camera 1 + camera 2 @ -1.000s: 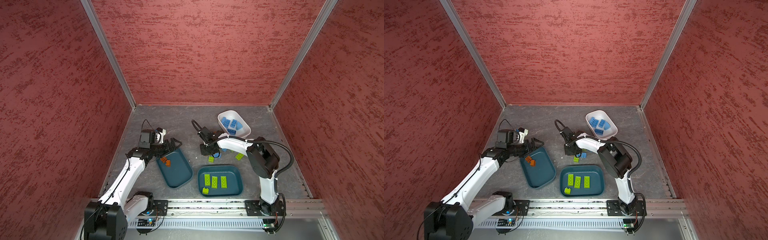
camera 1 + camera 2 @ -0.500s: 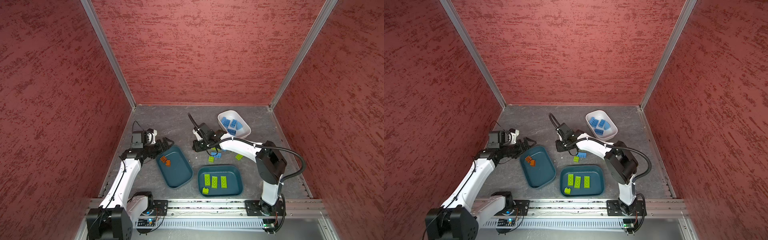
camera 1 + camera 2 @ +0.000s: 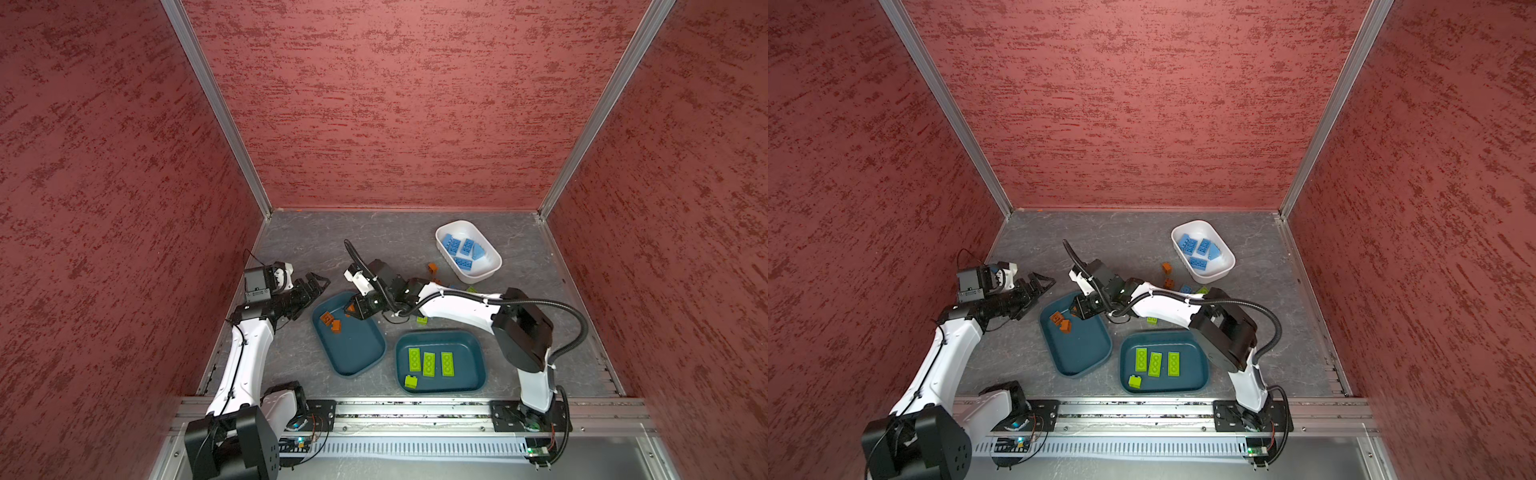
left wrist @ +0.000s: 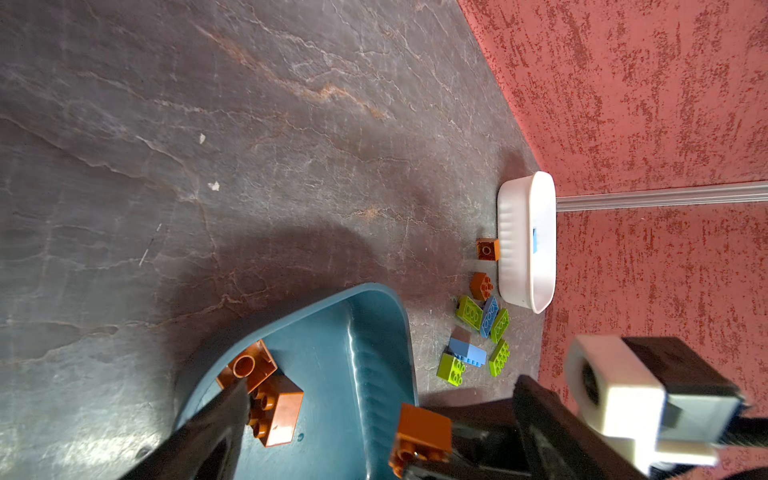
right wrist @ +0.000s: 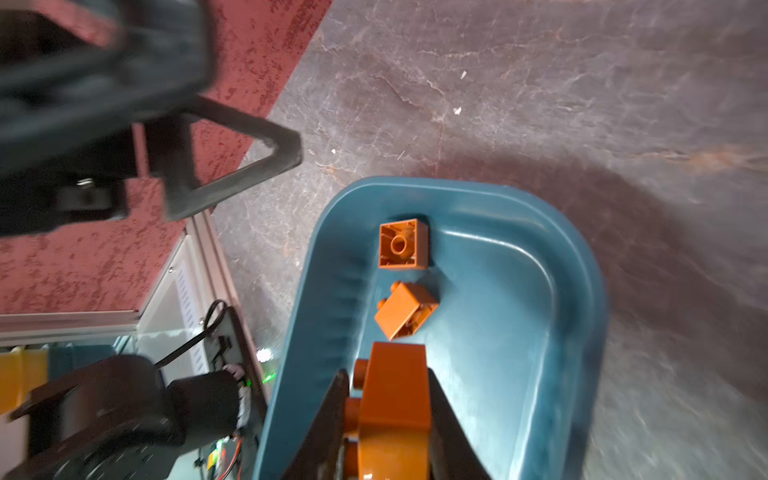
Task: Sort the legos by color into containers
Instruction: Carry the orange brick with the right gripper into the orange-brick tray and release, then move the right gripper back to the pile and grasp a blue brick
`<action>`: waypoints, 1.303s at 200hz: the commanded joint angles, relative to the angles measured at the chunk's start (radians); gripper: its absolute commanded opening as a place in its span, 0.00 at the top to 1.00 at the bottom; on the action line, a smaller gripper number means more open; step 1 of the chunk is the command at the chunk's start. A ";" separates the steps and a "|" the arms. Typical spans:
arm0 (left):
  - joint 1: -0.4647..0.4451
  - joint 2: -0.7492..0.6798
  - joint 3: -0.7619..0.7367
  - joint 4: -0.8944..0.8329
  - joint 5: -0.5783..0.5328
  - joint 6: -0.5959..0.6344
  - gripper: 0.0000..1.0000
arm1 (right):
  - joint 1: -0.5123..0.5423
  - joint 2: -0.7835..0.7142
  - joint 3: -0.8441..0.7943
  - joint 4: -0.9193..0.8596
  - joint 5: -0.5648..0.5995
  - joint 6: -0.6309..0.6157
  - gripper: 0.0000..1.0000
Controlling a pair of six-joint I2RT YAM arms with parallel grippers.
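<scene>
My right gripper [image 3: 351, 310] is shut on an orange-brown lego [image 5: 395, 407] and hangs over the far end of the left dark teal container [image 3: 357, 353]. Two orange-brown legos [image 5: 402, 244] lie in that container. My left gripper [image 3: 318, 283] stands open and empty just left of it, with both fingers [image 4: 208, 428] showing in the left wrist view. The other teal container [image 3: 471, 370] holds several lime green legos [image 3: 428, 363]. Blue legos [image 3: 461, 249] fill the white container [image 3: 492, 270] at the back right.
Loose green and blue legos [image 4: 478, 332] and two orange-brown ones [image 4: 482, 286] lie on the grey floor beside the white container. One green lego [image 3: 422, 320] sits under my right forearm. Red walls close in on three sides, and a metal rail [image 3: 415, 409] runs along the front.
My right gripper has carried the orange-brown lego left from the loose pile to over the teal container. My left gripper has drawn back left, off that container.
</scene>
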 commanded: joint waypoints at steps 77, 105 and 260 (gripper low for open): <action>0.008 -0.005 -0.033 0.050 0.048 -0.025 0.01 | -0.032 -0.077 0.068 -0.161 0.118 -0.107 0.30; 0.008 0.003 -0.037 0.051 0.050 -0.024 0.01 | -0.082 -0.194 -0.001 -0.292 0.119 -0.168 0.29; -0.010 -0.041 -0.034 -0.012 0.066 0.002 0.01 | -0.398 -0.302 -0.171 -0.667 0.197 -0.703 0.27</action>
